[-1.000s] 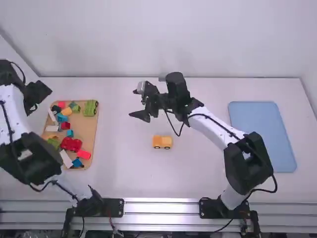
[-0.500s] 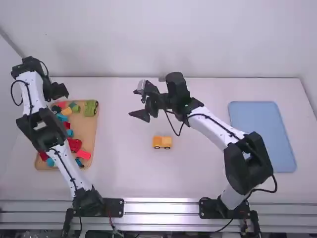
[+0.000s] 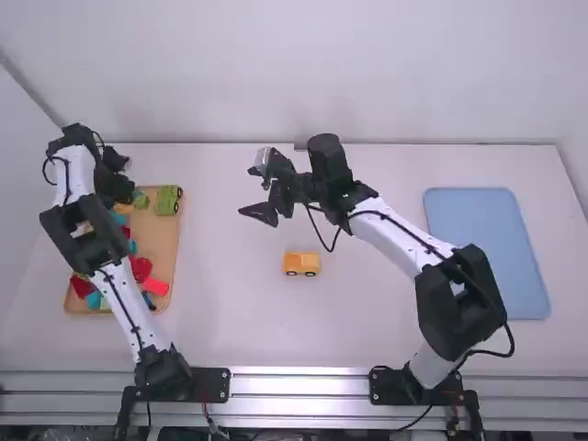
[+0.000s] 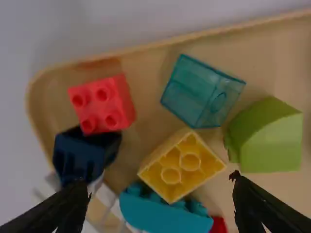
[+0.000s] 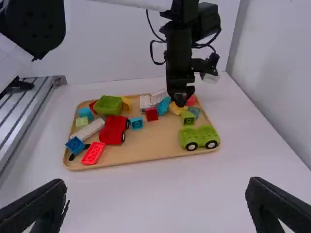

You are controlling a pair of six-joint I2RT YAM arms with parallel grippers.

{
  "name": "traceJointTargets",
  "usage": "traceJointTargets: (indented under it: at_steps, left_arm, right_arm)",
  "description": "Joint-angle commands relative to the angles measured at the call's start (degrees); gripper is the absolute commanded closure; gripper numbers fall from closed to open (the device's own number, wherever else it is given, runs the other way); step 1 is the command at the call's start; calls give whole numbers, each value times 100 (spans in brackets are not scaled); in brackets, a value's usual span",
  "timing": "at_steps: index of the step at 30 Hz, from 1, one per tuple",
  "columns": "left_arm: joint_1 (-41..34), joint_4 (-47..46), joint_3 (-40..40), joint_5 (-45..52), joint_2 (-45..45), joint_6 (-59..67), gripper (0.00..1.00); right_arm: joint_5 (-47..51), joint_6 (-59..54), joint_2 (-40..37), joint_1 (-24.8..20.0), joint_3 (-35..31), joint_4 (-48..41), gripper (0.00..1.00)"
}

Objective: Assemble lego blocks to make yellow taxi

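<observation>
In the high view, my left gripper [image 3: 118,188] is over the far end of the wooden tray [image 3: 168,241]. My left gripper [image 4: 163,204] is open in its wrist view, with a yellow block [image 4: 182,165] just beyond the gap between its fingers, lying tilted on the tray against a teal piece [image 4: 163,213]. A yellow-orange car-shaped piece [image 3: 300,264] rests mid-table. Beyond it, my right gripper [image 3: 254,191] hangs above the table; open and holding nothing, the right gripper [image 5: 156,199] also appears in its own wrist view.
Around the yellow block are a red block [image 4: 103,103], a dark blue block [image 4: 80,155], a clear teal block [image 4: 201,92] and a green block [image 4: 267,136]. A green wheeled base [image 5: 199,137] sits at the tray's edge. A blue tray [image 3: 487,253] lies at the right.
From beyond the tray's left edge, my left gripper has swung right and then come down, over the tray's far end. The right arm has stayed still.
</observation>
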Motion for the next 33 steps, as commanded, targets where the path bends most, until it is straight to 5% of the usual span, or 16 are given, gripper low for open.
traceJointTargets:
  at_steps: [1, 4, 17, 33]
  left_arm:
    - [-90, -33, -157, 7, 46, 1416, 21]
    - [-92, -188, -190, -20, 46, 1801, 16]
    - [-101, 577, -857, -155, 52, 2142, 42]
    - [13, 221, -962, -254, 52, 2323, 54]
  right_arm:
    - [-15, 35, -101, -20, 197, 15, 2]
    - [-11, 33, -101, -20, 197, 17, 2]
    - [284, 437, -101, -15, 197, 48, 2]
    - [286, 374, -101, -59, 197, 15, 2]
